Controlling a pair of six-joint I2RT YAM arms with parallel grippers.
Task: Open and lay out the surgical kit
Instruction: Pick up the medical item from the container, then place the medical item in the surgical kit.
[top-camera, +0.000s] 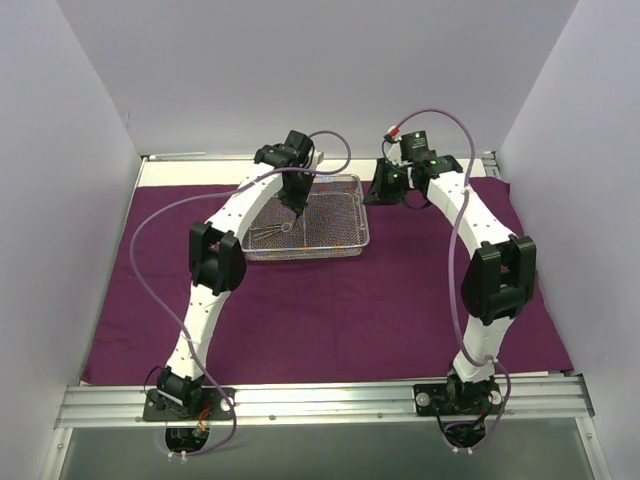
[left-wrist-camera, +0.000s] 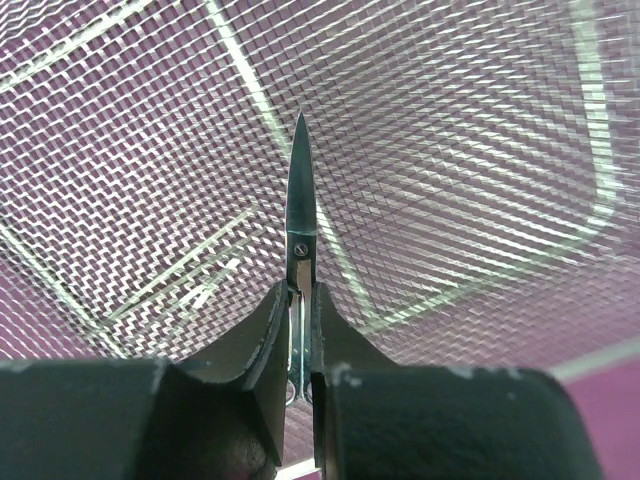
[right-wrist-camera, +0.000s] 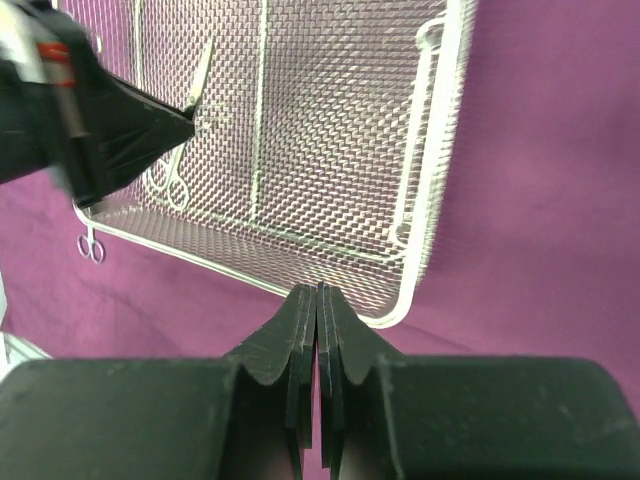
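The dark purple cloth (top-camera: 350, 300) lies spread flat over the table. The silver wire-mesh tray (top-camera: 363, 212) stands on it at the back middle. My left gripper (top-camera: 293, 212) hangs over the tray and is shut on a pair of slim metal scissors (left-wrist-camera: 300, 200), blades pointing away from the wrist above the mesh (left-wrist-camera: 450, 150). My right gripper (right-wrist-camera: 318, 292) is shut and empty, just outside the tray's right rim (right-wrist-camera: 440, 150). Another ring-handled instrument (right-wrist-camera: 170, 182) lies in the tray. One more (right-wrist-camera: 90, 245) lies on the cloth beyond the tray's near side.
White walls close in the left, back and right sides. A bare pale strip of table (top-camera: 200, 170) runs behind the cloth. A metal rail (top-camera: 330, 400) carries both arm bases at the near edge.
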